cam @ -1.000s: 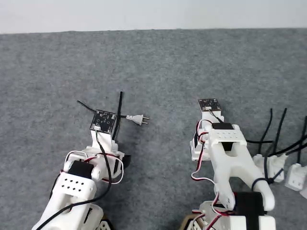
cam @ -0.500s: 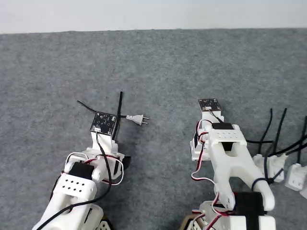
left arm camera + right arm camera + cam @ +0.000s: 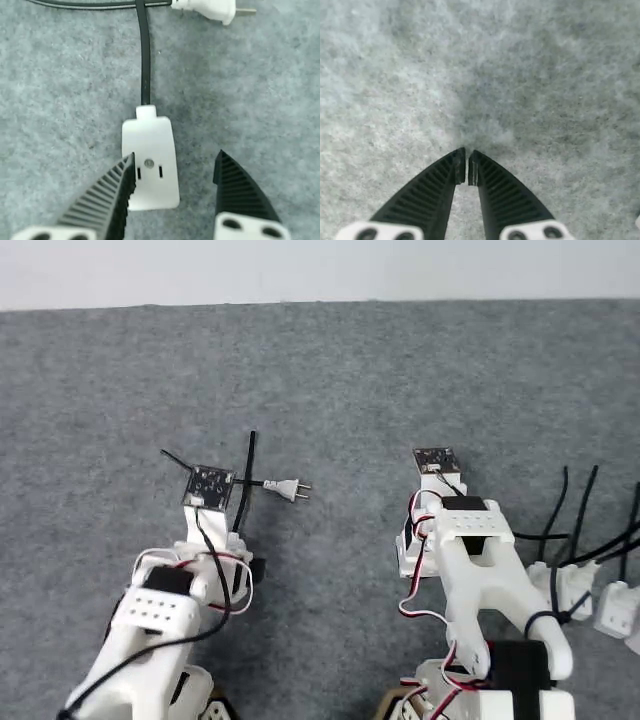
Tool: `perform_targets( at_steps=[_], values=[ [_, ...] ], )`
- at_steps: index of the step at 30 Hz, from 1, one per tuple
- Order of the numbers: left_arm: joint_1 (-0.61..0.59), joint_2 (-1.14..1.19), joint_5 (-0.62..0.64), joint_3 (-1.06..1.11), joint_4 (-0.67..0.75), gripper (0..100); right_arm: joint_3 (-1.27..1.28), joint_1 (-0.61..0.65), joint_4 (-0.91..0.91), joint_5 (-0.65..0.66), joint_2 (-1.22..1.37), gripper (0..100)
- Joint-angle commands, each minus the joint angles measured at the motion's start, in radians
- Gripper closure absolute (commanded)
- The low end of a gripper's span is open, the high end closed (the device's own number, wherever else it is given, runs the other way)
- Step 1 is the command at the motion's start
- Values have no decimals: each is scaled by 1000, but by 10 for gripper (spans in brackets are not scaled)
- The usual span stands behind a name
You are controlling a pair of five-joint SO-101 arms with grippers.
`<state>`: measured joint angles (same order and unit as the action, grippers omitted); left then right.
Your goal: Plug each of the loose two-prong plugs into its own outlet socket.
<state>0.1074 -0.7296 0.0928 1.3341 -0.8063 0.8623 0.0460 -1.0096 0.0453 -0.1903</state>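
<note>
Right now my left gripper [image 3: 175, 157] hangs with its fingers partly open over a white socket [image 3: 150, 165]. The socket lies flat on the grey mat [image 3: 400, 370], its two slots facing up. One fingertip [image 3: 125, 172] overlaps the socket's edge and the other stands clear of it; I cannot tell whether either touches. The socket's black cord [image 3: 145, 60] runs off toward the far side. Just beyond the socket lies the white plug [image 3: 290, 488], on its side with prongs pointing right, its own thin lead trailing left across the socket's cord. My right gripper [image 3: 467, 155] sits low over the mat, fingertips closed against each other. White blocks [image 3: 565, 585] with black cords lie at the near right edge.
</note>
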Motion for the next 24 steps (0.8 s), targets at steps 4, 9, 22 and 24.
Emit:
perform_targets(
  at_steps=[4, 9, 22, 24],
  values=[
    [49, 144, -6, -90, 11, 761, -3, -19, -4, 12, -12, 990],
    [110, 124, 23, -79, -6, 761, -3, -19, -1, 12, -12, 990],
    [-18, 83, 52, -56, -9, 761, -5, -21, -1, 38, -12, 990],
    [-20, 83, 44, -56, -9, 761, -5, -21, -1, 38, -12, 990]
  ],
)
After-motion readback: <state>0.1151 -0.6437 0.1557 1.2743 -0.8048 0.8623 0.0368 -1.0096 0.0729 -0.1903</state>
